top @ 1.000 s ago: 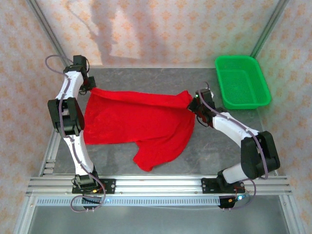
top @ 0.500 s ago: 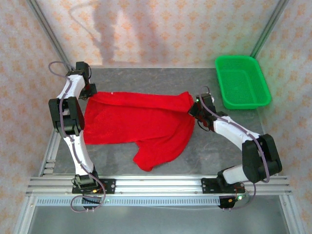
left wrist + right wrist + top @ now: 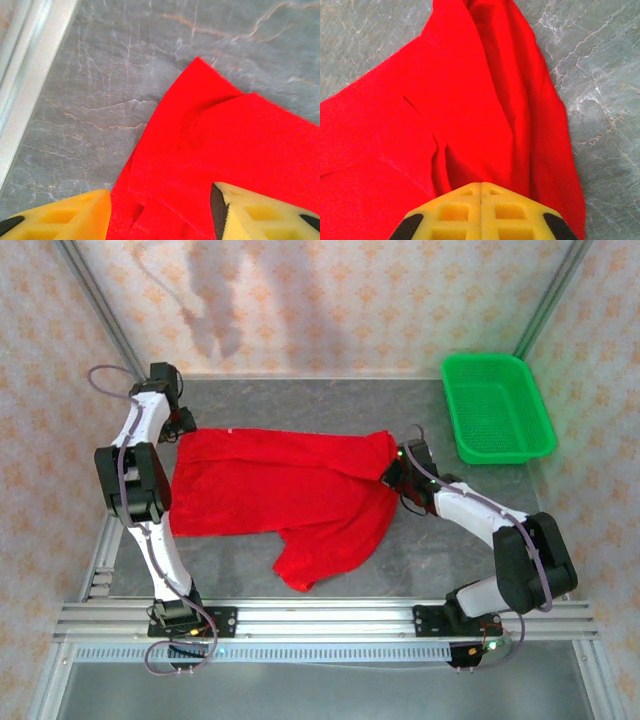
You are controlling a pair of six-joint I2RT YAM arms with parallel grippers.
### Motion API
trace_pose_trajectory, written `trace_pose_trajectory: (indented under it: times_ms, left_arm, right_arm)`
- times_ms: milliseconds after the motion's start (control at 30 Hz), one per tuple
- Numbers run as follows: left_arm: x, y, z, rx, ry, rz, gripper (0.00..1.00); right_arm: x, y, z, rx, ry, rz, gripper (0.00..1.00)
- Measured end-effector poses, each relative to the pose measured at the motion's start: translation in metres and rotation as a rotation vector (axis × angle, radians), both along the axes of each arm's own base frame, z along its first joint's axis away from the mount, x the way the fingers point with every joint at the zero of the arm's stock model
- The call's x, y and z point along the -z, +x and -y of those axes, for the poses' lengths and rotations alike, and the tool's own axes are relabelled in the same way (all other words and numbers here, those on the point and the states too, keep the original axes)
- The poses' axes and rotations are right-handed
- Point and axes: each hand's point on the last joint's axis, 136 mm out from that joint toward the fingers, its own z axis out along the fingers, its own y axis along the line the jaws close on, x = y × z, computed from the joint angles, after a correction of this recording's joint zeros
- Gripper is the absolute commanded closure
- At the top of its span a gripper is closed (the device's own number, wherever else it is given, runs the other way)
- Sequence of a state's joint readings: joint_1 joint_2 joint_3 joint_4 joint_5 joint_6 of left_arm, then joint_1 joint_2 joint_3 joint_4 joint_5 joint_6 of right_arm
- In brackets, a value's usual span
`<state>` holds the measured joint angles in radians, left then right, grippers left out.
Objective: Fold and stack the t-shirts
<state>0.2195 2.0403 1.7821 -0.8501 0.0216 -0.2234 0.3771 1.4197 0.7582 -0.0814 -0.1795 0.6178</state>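
Over grey marbled tabletop, hovering left gripper, jaws parted and gripping nothing, above far-left corner of red t-shirt lying partly folded mid-table; pinching its bunched far-right corner with right gripper, fingers pressed together.

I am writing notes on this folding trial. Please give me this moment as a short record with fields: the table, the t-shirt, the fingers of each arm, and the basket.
table: grey, marbled
t-shirt: red, lying on the table, partly folded, no print showing
left fingers: open, above the t-shirt near its far-left corner, gripping nothing
right fingers: shut on the t-shirt at its far-right corner, cloth bunched there
basket: green mesh, far right on the table, apart from the t-shirt
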Motion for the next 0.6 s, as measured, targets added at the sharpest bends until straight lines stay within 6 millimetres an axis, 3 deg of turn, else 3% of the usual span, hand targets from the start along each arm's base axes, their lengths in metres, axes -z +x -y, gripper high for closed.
trace_pose_trajectory:
  times_ms: [167, 267, 367, 600]
  left_arm:
    - [-0.05, 0.005, 0.029, 0.011, -0.03, 0.129, 0.43]
    - [-0.064, 0.008, 0.056, 0.046, -0.077, 0.177, 0.43]
    - [-0.062, 0.01, 0.082, 0.083, -0.123, 0.196, 0.44]
    - [-0.031, 0.005, 0.124, 0.146, -0.211, 0.167, 0.44]
  right_arm:
    - [0.008, -0.006, 0.002, -0.001, -0.008, -0.02, 0.99]
    - [0.014, -0.01, 0.004, -0.001, -0.015, -0.036, 0.95]
    - [0.02, -0.015, 0.006, -0.001, -0.021, -0.052, 0.89]
    - [0.028, -0.027, 0.009, -0.024, -0.042, -0.089, 0.53]
